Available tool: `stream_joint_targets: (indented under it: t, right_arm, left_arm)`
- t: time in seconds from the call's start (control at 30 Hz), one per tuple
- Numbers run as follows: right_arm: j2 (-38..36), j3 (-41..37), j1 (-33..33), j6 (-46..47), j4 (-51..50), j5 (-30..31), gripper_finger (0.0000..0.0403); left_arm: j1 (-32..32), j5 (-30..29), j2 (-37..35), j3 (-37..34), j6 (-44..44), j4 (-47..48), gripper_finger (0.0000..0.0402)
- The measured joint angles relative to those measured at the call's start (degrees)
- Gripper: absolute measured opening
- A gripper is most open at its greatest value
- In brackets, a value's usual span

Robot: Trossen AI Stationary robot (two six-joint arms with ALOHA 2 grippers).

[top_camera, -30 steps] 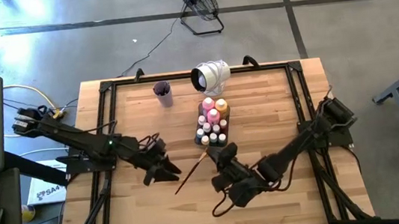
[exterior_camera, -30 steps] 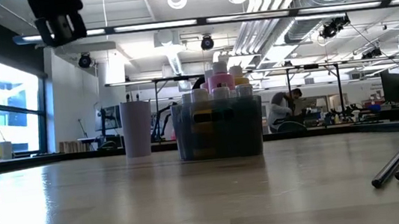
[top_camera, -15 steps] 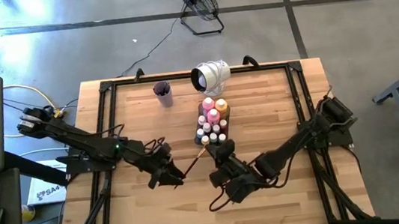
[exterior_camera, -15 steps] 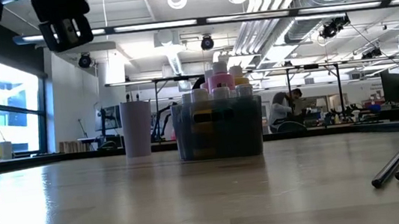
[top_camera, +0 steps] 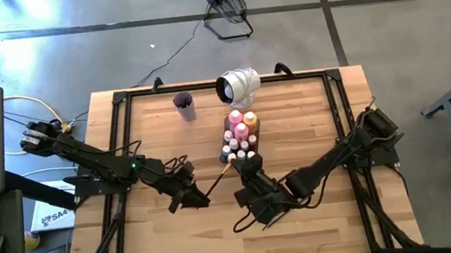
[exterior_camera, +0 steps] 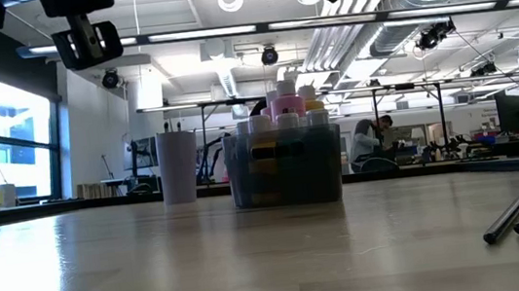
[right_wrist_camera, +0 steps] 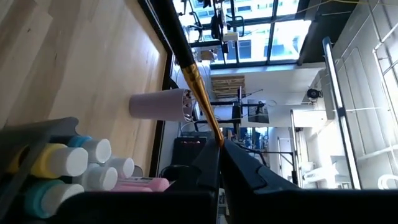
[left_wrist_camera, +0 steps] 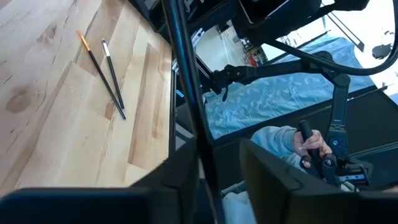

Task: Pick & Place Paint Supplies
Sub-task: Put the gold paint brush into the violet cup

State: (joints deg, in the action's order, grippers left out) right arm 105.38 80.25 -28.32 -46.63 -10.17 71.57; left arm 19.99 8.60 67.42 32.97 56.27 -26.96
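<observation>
Since one second ago the left pincer (top_camera: 196,200) has shifted slightly at the lower end of the raised paintbrush, and its jaws have narrowed. The right pincer (top_camera: 241,170) has shifted slightly toward 11 o'clock and carried the brush with it.

The light wooden table (top_camera: 310,117) with a black frame carries all items. Both dark arms reach in high above the table, the left from 9 o'clock and the right from 3 o'clock, and meet just toward 6 o'clock of the table centre.

The right pincer is fully closed on the thin dark-handled paintbrush with a brass ferrule (top_camera: 219,184), at the end toward 1 o'clock. The left pincer's jaws stand partly apart on either side of the same handle at its 7 o'clock end. In the left wrist view one finger (left_wrist_camera: 177,177) lies against the handle and a gap remains to the other.

The clear grey rectangular tray (top_camera: 228,141) stands just toward 12 o'clock of the right pincer. It holds the larger pink bottle (top_camera: 236,118) and the orange bottle (top_camera: 251,119) at its far end. The tiny white-capped bottles (top_camera: 241,151) fill the near end.

The lilac purple cup (top_camera: 184,106) stands upright at 11 o'clock, well apart from the tray.

Two more thin dark paintbrushes (left_wrist_camera: 107,73) lie side by side on the table. Their place cannot be fixed in the high view.

Beyond the table edge, a person's hand (left_wrist_camera: 309,142) grips a black control handle.
</observation>
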Motion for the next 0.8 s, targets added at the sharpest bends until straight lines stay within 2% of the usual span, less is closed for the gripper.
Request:
stream_joint_targets:
  t: [0.13,0.3,0.63,0.8]
  right_arm:
    - [0.0,0.0,0.3,-0.2,0.0,0.0,0.0003]
    - [-0.1,0.0,0.3,-1.2,0.4,0.0,0.0003]
    - [-0.1,0.0,-0.6,-5.0,3.5,-0.3,0.0003]
    - [-0.1,0.0,-1.1,-6.1,3.6,-3.4,0.0019]
  left_arm:
    - [-0.1,0.0,0.0,0.0,-0.3,0.0,0.0064]
    - [-0.2,-0.3,0.0,-0.1,-0.1,1.4,0.0017]
    - [-0.1,-0.1,0.0,-0.1,-3.8,4.8,0.0011]
    - [-0.1,0.9,0.0,-0.1,-4.0,4.6,0.0011]
